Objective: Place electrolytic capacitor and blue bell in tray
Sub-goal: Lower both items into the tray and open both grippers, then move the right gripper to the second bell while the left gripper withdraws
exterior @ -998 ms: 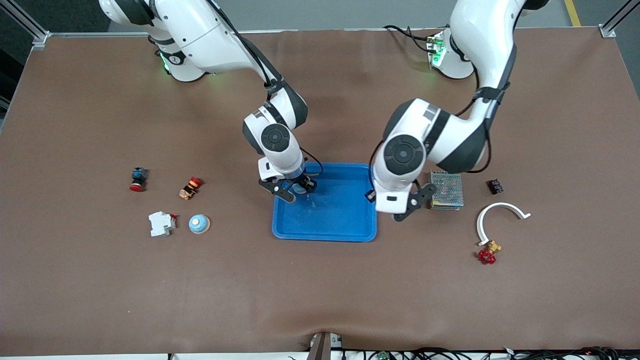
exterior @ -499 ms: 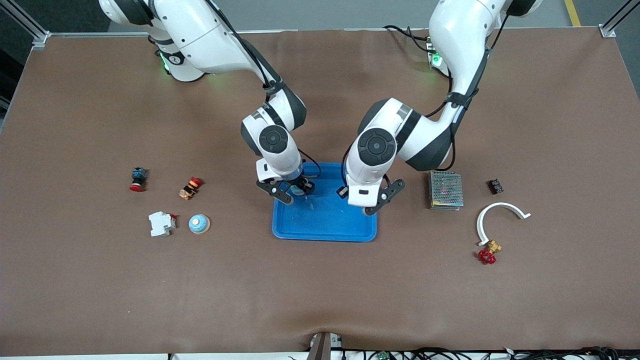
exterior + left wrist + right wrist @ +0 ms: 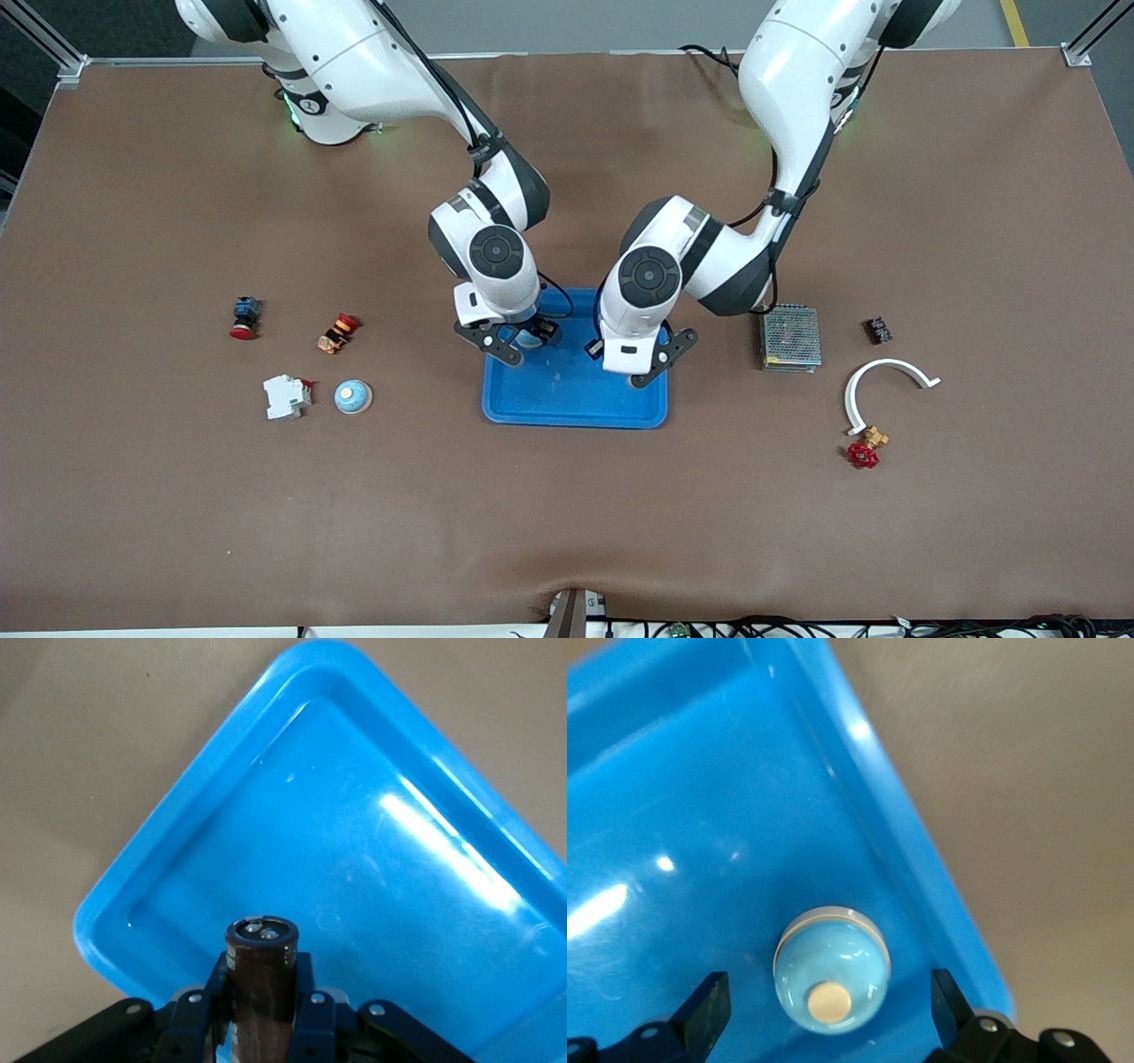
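The blue tray (image 3: 576,403) lies mid-table. My left gripper (image 3: 629,361) hangs over the part of the tray toward the left arm's end, shut on the dark brown electrolytic capacitor (image 3: 261,979), which stands upright between the fingers above the tray floor (image 3: 372,842). My right gripper (image 3: 518,338) is open over the tray's corner toward the right arm's end. A pale blue bell (image 3: 831,967) sits on the tray floor (image 3: 673,797) between its spread fingers (image 3: 709,1005), touching neither. A second blue bell (image 3: 353,396) sits on the table toward the right arm's end.
A metal mesh box (image 3: 789,337), a small black part (image 3: 877,330), a white curved piece (image 3: 886,372) and a red-handled valve (image 3: 864,452) lie toward the left arm's end. A white breaker (image 3: 285,396) and two push buttons (image 3: 337,332) (image 3: 244,317) lie toward the right arm's end.
My left gripper has moved with the capacitor from beside the mesh box to over the tray. My right gripper has stayed nearly in place over the tray's corner.
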You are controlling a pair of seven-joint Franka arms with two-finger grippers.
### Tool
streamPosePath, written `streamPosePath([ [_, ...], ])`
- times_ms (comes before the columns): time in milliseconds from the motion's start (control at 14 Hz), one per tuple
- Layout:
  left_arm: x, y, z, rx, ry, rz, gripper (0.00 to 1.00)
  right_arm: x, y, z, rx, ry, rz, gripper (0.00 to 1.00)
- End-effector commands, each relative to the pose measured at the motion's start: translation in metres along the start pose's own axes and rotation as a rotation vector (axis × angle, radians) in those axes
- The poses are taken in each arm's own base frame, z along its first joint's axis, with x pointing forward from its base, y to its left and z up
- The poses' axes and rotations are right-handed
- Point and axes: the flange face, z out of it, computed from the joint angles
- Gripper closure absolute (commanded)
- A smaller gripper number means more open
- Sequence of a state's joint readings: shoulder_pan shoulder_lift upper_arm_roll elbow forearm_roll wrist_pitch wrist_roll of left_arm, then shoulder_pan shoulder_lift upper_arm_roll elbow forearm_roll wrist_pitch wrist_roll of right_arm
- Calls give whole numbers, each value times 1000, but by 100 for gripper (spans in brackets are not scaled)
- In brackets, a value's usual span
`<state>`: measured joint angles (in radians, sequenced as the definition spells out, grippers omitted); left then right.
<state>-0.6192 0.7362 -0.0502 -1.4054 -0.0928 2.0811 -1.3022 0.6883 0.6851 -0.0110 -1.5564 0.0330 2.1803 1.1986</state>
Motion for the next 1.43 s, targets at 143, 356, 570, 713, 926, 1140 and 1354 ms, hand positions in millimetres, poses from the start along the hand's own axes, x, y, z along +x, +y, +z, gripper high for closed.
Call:
streamPosePath([
  [143, -10, -12, 30, 16, -2, -16, 87, 45, 25, -50, -125, 8, -193, 0],
  [356, -9, -16, 40, 19, 0, -19, 87, 68, 46, -62, -134, 16, -154, 0],
  [570, -6, -26, 54, 49, 8, -14, 87, 108, 77, -65, -126, 4, -95, 0],
  [713, -5, -33, 62, 72, 15, -8, 87, 113, 85, -57, -128, 19, -106, 0],
  [926, -2, -38, 69, 88, 13, -12, 87, 122, 99, -54, -55, 71, -221, 0],
  [1140, -1, -39, 71, 90, 13, -14, 87, 157, 121, -50, -22, 93, -257, 0],
  [1354, -2, -39, 72, 91, 13, -14, 87, 189, 144, -34, 15, 129, -324, 0],
])
